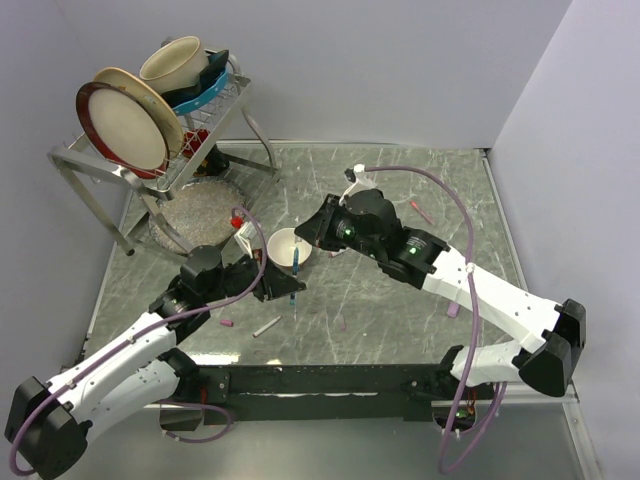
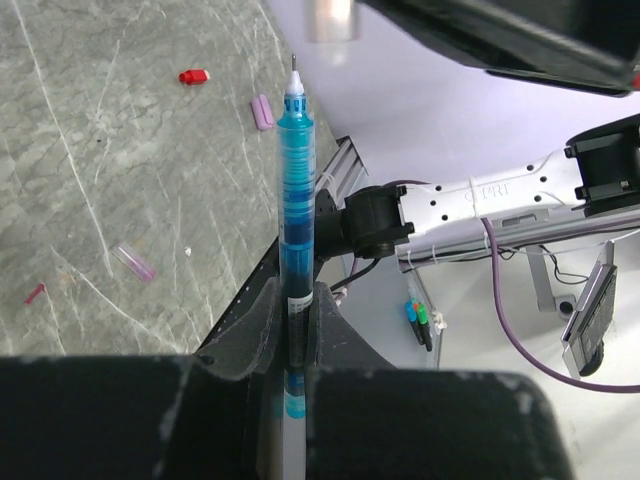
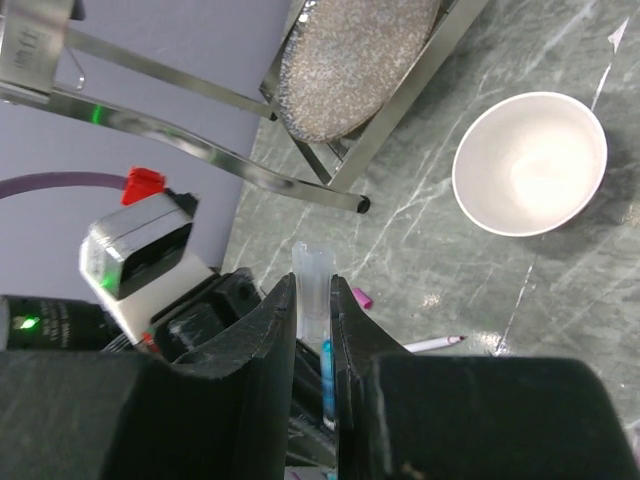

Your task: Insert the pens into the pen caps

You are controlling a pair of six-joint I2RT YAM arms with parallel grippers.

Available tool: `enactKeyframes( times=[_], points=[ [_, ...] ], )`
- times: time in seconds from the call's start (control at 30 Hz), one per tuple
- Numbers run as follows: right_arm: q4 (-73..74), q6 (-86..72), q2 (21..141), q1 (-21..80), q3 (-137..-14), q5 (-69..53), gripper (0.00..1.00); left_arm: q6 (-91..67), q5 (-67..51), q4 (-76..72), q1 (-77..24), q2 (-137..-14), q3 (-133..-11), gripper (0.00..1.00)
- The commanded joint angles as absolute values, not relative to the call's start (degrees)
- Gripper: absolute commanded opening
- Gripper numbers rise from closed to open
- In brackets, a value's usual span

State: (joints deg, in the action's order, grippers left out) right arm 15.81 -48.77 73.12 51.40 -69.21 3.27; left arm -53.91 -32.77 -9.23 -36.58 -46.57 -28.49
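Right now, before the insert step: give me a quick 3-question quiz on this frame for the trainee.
1. True or false: the left gripper holds a pink pen.
2. What sits between the fingers of the right gripper? A) a spoon B) a pale pen cap C) nothing
3. Fill in: the tip of the pen in the left gripper is ___ (capped or bare).

Key: 1 false, that pen is blue; 2 B; 3 bare, the tip points away from the gripper with no cap on it.
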Motion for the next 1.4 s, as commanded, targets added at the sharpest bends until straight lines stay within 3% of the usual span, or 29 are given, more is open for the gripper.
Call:
enactKeyframes(
  times=[0.0,0.77,1.13,1.23,1.37],
  points=[
    [14.24,-48.16,73.83,51.77,-71.72,4.40,0.00,-54.40,-34.10,-13.01,-36.83,-45.26,-28.65,0.01],
    [12.48,-49.57,70.32,54.31,-66.45,3.95,0.00,-53.26,-33.05,-12.22,-36.83,-46.05,-29.97,0.01],
    [13.45,-54.92,67.24,62.74,-60.91,14.31,0.00,-53.61,-31.11,-12.30,-36.83,-45.26,-30.94,0.01],
    [14.59,-56.24,68.46,66.52,-61.52,16.69,0.07,-53.44,-30.85,-11.96,-36.83,-45.09,-31.64,0.01],
    [14.07,-56.95,68.47,68.64,-61.70,16.00,0.30,-51.51,-31.55,-11.25,-36.83,-43.95,-32.17,0.01]
  ],
)
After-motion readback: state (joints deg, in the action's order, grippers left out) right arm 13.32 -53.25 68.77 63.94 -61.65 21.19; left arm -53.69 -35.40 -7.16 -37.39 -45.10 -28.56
